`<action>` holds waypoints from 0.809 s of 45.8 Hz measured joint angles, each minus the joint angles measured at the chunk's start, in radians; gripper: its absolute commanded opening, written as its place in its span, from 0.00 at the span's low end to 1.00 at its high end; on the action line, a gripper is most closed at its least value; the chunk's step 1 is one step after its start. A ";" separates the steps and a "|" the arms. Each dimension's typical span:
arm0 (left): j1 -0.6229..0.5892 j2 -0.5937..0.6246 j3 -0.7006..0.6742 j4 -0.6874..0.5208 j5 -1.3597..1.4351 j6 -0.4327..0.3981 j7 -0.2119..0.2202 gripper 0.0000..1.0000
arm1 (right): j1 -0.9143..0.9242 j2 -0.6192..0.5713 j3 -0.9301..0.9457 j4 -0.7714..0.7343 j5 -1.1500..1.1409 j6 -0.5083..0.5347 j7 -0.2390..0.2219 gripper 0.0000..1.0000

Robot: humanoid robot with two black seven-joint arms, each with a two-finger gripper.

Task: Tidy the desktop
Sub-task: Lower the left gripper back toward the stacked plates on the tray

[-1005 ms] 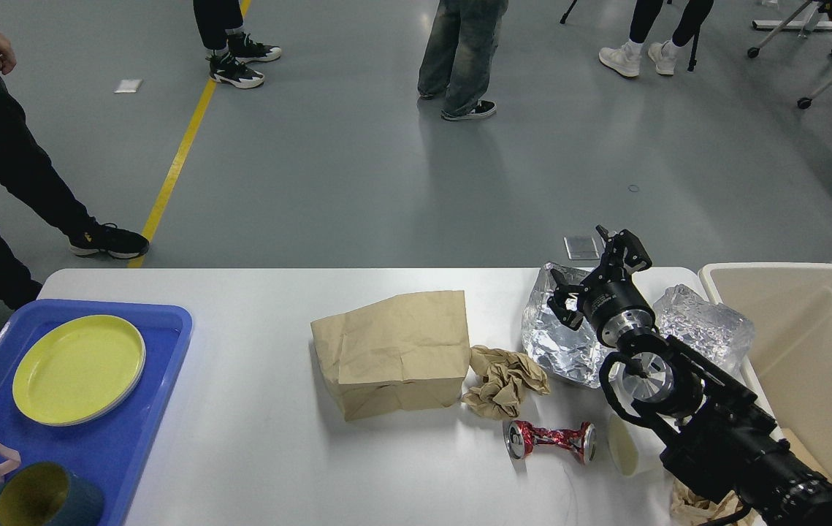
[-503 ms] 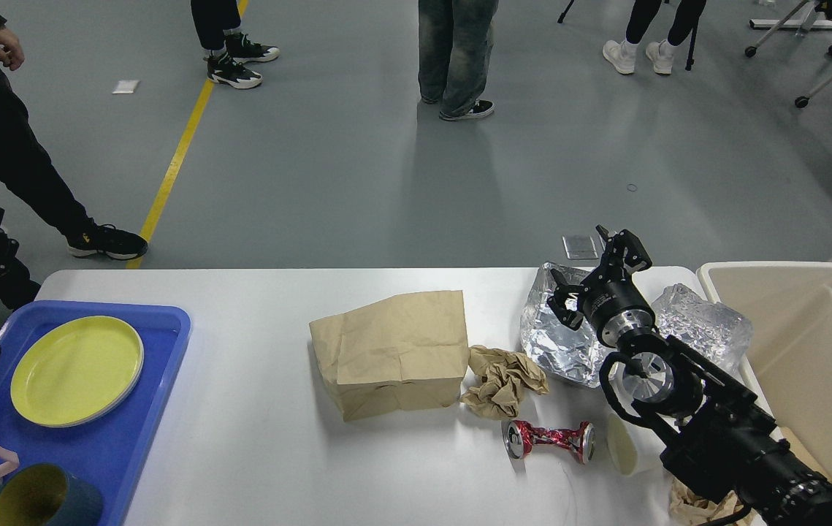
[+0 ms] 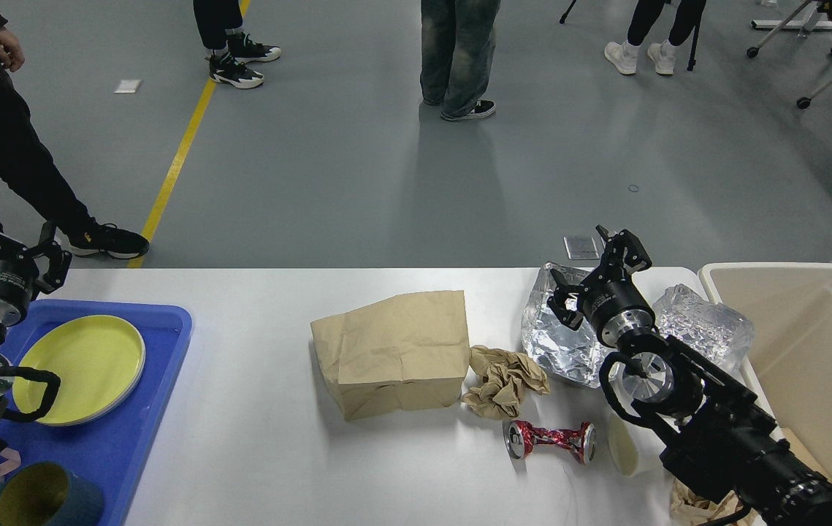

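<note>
Desktop (image 3: 255, 467) — white, rounded corners, filling the lower half of my view from the left edge across to the bin.

Right gripper (image 3: 597, 276): raised over the desktop's far right corner, fingers spread apart, holding nothing; the foil sits directly beneath and behind it.

Left gripper (image 3: 3, 241): at the desktop's far left edge, above the tray's back corner. Its fingers are spread apart.

On the desktop, centre to right:
- Bag (image 3: 394, 352), brown paper, lying on its side near the middle.
- Paper wad (image 3: 503, 380), crumpled brown, touching the bag's right edge.
- Can (image 3: 550, 440), red, crushed at the waist, lying on its side just in front of the wad.
- Foil (image 3: 558, 343), a crumpled silver mass at the far right, right of the wad.
- Clear wrap (image 3: 708, 325), crumpled, just right of my right arm, close to the bin.
- Cup (image 3: 624, 446), white, on its side beside the can, partly behind my arm.

On the desktop, left:
- Tray (image 3: 167, 343), blue, carrying a yellow plate (image 3: 87, 365) and a dark mug (image 3: 47, 500) at the near edge.

Off the right end — bin (image 3: 817, 351), beige, open-topped.

Beyond the desktop: grey floor with a yellow line (image 3: 182, 146), and several people's legs.
</note>
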 measured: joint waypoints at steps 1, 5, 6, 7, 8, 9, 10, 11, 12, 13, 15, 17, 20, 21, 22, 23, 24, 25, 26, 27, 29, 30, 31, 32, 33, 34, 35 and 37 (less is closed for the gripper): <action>-0.001 0.000 0.005 -0.001 0.000 0.000 0.000 0.96 | 0.000 0.000 0.000 0.000 0.000 0.000 0.000 1.00; -0.006 -0.001 0.017 -0.003 0.000 -0.008 -0.001 0.96 | 0.000 0.000 0.000 0.000 0.000 0.000 0.000 1.00; -0.007 -0.001 0.017 -0.003 0.000 -0.012 -0.001 0.96 | 0.000 0.000 0.000 0.000 0.000 0.000 0.000 1.00; -0.008 -0.003 0.017 -0.003 0.000 -0.016 -0.002 0.96 | 0.000 0.000 0.000 0.000 0.000 0.000 0.000 1.00; -0.009 -0.005 0.017 -0.003 0.000 -0.020 -0.004 0.96 | 0.000 0.000 0.000 0.000 0.000 0.000 0.000 1.00; -0.010 -0.009 0.016 -0.003 0.000 -0.026 -0.007 0.96 | 0.000 0.000 0.000 0.000 0.000 0.000 0.000 1.00; -0.011 -0.012 0.016 -0.003 0.000 -0.030 -0.011 0.96 | 0.000 0.000 0.000 0.000 0.000 0.000 0.000 1.00; -0.012 -0.016 0.016 -0.004 0.000 -0.033 -0.016 0.96 | 0.000 0.000 0.000 0.000 0.000 0.000 0.000 1.00; -0.012 -0.019 0.016 -0.004 0.000 -0.035 -0.023 0.96 | 0.000 0.000 0.000 0.000 0.000 0.000 0.000 1.00; -0.012 -0.024 0.016 -0.004 0.000 -0.037 -0.033 0.96 | 0.000 0.000 0.000 0.000 0.000 0.000 0.000 1.00; -0.009 -0.038 0.017 -0.004 -0.002 -0.040 -0.070 0.96 | 0.000 0.000 0.000 0.000 0.000 0.000 0.000 1.00; -0.004 -0.048 0.018 -0.004 -0.003 -0.041 -0.087 0.96 | 0.000 0.000 0.000 0.000 0.000 0.000 0.000 1.00; 0.005 -0.075 0.018 -0.004 -0.007 -0.042 -0.119 0.96 | 0.000 0.000 0.000 0.000 0.000 0.000 0.000 1.00; 0.008 -0.082 0.018 -0.004 -0.007 -0.042 -0.126 0.96 | 0.000 0.000 0.000 0.000 0.000 0.000 0.000 1.00; 0.011 -0.087 0.018 -0.004 -0.008 -0.042 -0.133 0.96 | 0.000 0.000 0.000 0.000 0.000 0.000 0.000 1.00; 0.012 -0.090 0.017 -0.004 -0.009 -0.042 -0.138 0.96 | 0.000 0.000 0.000 0.000 0.000 0.000 0.000 1.00; 0.014 -0.092 0.016 -0.004 -0.009 -0.043 -0.141 0.96 | 0.000 0.000 0.000 0.000 0.000 0.000 0.000 1.00; 0.015 -0.094 0.015 -0.004 -0.009 -0.043 -0.143 0.96 | 0.000 0.000 0.000 0.000 0.000 0.000 0.000 1.00; 0.016 -0.095 0.013 -0.004 -0.010 -0.043 -0.146 0.96 | 0.000 0.000 0.000 0.000 0.000 0.000 0.000 1.00; 0.016 -0.095 0.011 -0.004 -0.010 -0.043 -0.147 0.96 | 0.000 0.000 0.000 0.000 0.000 0.000 0.000 1.00; 0.016 -0.096 0.010 -0.003 -0.011 -0.043 -0.149 0.96 | 0.000 0.000 0.000 0.000 0.000 0.000 0.000 1.00; 0.017 -0.097 0.010 -0.003 -0.011 -0.043 -0.149 0.96 | 0.000 0.000 0.000 0.000 0.000 0.000 0.000 1.00; 0.017 -0.097 0.010 -0.003 -0.011 -0.043 -0.149 0.96 | 0.000 0.000 0.000 0.000 0.000 0.000 0.000 1.00; 0.017 -0.097 0.009 -0.003 -0.011 -0.043 -0.149 0.96 | 0.000 0.000 0.000 0.000 0.000 0.000 0.000 1.00; 0.017 -0.097 0.009 -0.003 -0.011 -0.043 -0.150 0.96 | 0.000 0.000 0.000 0.000 0.000 0.000 0.000 1.00; 0.017 -0.097 0.009 -0.003 -0.011 -0.043 -0.150 0.96 | 0.000 0.000 0.000 0.000 0.000 0.000 0.000 1.00; 0.017 -0.097 0.009 -0.003 -0.012 -0.043 -0.150 0.96 | 0.000 0.000 0.000 0.000 0.000 0.000 0.000 1.00; 0.017 -0.097 0.009 -0.003 -0.012 -0.043 -0.150 0.96 | 0.000 0.000 0.000 0.000 0.000 0.000 0.000 1.00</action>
